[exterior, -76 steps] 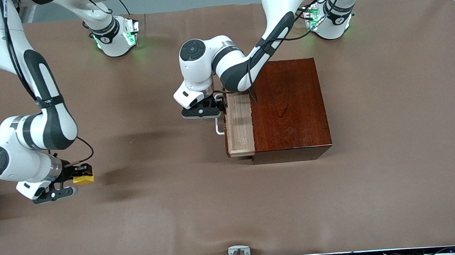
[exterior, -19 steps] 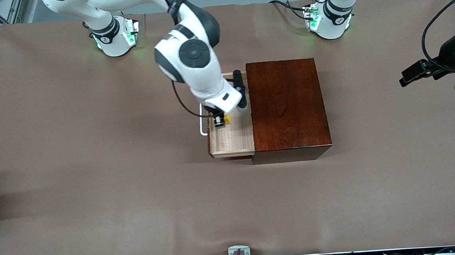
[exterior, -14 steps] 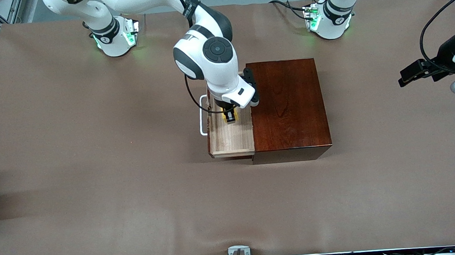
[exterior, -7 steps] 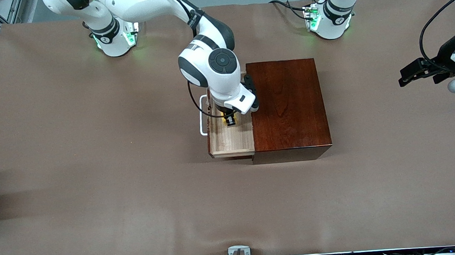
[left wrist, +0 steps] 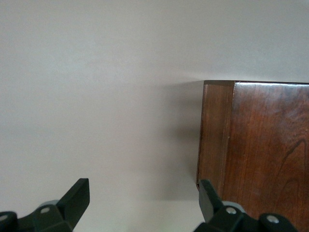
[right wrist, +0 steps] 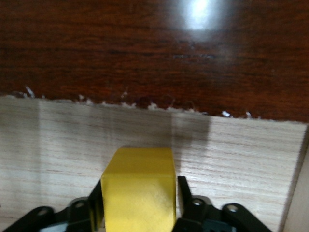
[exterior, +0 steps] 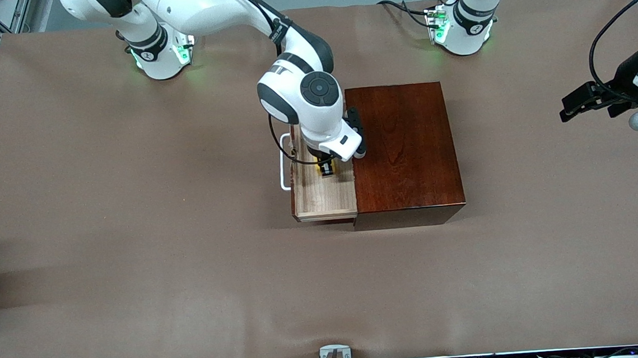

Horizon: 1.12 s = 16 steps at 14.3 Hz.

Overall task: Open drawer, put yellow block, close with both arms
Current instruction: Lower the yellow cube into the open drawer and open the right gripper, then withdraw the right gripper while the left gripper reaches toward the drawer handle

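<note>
The drawer (exterior: 320,198) stands pulled out of the mahogany box (exterior: 407,150), its white handle (exterior: 283,170) facing the right arm's end of the table. My right gripper (exterior: 327,169) is low inside the drawer, opening around the yellow block (exterior: 333,169). In the right wrist view the block (right wrist: 139,188) sits between the black fingers (right wrist: 186,193), just above the pale drawer floor (right wrist: 241,150), near the box's edge (right wrist: 145,48). My left gripper (exterior: 571,107) waits open and empty over the table at the left arm's end. Its fingers (left wrist: 72,203) stand wide apart, and the box (left wrist: 260,145) shows ahead of it.
The brown table cover (exterior: 132,242) spreads around the box. The arm bases (exterior: 161,52) stand along the edge farthest from the front camera. A small metal fitting (exterior: 334,357) sits at the nearest edge.
My right gripper has come across to the drawer with the yellow block. The left arm has moved up and away from the drawer.
</note>
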Tool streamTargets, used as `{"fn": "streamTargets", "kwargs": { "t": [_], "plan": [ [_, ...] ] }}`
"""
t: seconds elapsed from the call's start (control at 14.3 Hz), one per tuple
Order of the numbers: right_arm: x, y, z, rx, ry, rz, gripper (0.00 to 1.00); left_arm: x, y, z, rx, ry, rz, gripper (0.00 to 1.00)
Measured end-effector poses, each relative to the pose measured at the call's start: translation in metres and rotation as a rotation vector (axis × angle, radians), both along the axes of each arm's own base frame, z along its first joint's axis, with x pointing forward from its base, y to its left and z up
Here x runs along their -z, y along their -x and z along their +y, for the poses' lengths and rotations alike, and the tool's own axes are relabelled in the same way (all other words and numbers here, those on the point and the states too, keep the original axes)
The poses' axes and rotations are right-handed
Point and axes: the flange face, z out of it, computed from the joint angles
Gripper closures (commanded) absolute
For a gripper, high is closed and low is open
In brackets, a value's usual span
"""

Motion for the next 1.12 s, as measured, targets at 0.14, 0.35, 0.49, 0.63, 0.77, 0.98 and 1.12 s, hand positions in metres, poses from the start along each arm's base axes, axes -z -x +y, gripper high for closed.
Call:
{"fn": "streamTargets", "kwargs": {
  "t": [0.14,0.35,0.49,0.63,0.77,0.98,1.12],
  "plan": [
    [0.000,-0.002,-0.002,0.005,0.001,-0.003,0.00,0.000,0.000,0.001,-0.001,0.000,0.000,0.00],
    [-0.010,-0.008,-0.003,0.016,-0.008,-0.019,0.00,0.000,0.000,0.001,-0.001,0.000,0.001,0.00],
    [-0.033,-0.016,-0.009,0.032,-0.016,-0.043,0.00,0.001,0.000,0.001,-0.002,0.000,0.001,0.00],
    [-0.068,-0.023,-0.021,0.063,-0.015,-0.066,0.00,0.001,0.000,0.002,-0.003,0.000,0.002,0.00],
    [-0.103,-0.033,-0.043,0.148,-0.004,-0.085,0.00,0.001,0.000,0.002,-0.003,0.000,0.002,0.00],
    [-0.152,-0.049,-0.087,0.325,0.011,-0.102,0.00,0.001,0.000,0.002,-0.004,0.000,0.003,0.00],
    [-0.180,-0.064,-0.127,0.448,0.028,-0.114,0.00,0.001,0.000,0.002,-0.004,0.000,0.003,0.00]
  ]
}}
